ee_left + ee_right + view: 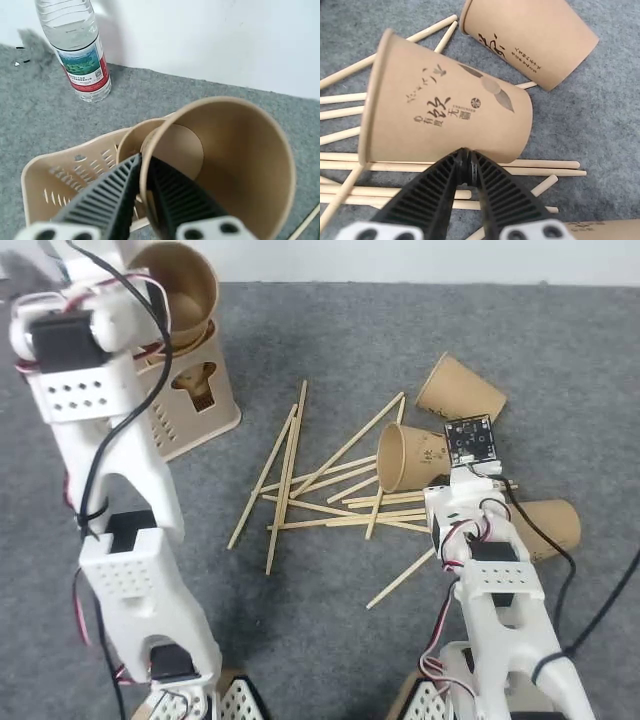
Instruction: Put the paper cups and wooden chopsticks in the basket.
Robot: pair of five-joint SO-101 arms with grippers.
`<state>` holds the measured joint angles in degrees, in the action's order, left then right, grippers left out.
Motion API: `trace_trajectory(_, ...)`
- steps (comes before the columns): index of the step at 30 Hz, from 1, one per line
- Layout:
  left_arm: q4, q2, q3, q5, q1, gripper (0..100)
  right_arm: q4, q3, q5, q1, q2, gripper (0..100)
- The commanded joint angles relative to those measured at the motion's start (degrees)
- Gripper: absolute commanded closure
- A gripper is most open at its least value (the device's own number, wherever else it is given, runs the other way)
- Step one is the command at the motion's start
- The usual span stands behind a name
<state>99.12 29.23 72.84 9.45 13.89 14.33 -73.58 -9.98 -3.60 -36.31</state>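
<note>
1. Paper cup [178, 282] at the worktop's far left corner: the left jaws are clamped on its rim, 1 inside and 1 outside. They hold it tilted above the basket [195, 410].
2. A 2nd cup [129, 145] sits inside the basket, right behind the held one.
3. A water bottle [75, 50] stands upright on the grey worktop [330, 330] beyond the basket, near the wall.
4. Wooden chopsticks [285, 465] lie scattered and crossing over the middle of the worktop, several running under the cups further right.
5. 3 more cups lie on their sides toward the right edge. The middle cup [410, 455] rests on chopsticks with its mouth facing left. The far cup [460, 390] is just beyond it, and the near cup [552, 525] is closest to the right edge.
6. The right jaws are closed tip to tip with nothing between them, low at the side wall of the middle cup. Whether they touch it I cannot tell.
</note>
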Motion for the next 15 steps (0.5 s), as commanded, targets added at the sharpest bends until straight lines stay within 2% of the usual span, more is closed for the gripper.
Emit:
trace_trajectory(1,1.41,-3.34,0.22,0.97,0.26,95,-1.19,0.44,-0.62,-0.40,-1.19,99.0)
trace_trajectory(3,1.41,-3.34,0.22,1.32,0.26,89,-1.19,0.44,-0.62,-0.40,-1.19,99.0)
trace_trajectory(7,1.41,-3.60,0.22,9.49,1.93,79,-1.19,0.44,-0.62,-0.40,-1.19,99.0)
trace_trajectory(15,0.26,-1.05,0.40,9.93,4.92,78,-1.19,0.44,-0.62,-0.40,-1.19,99.0)
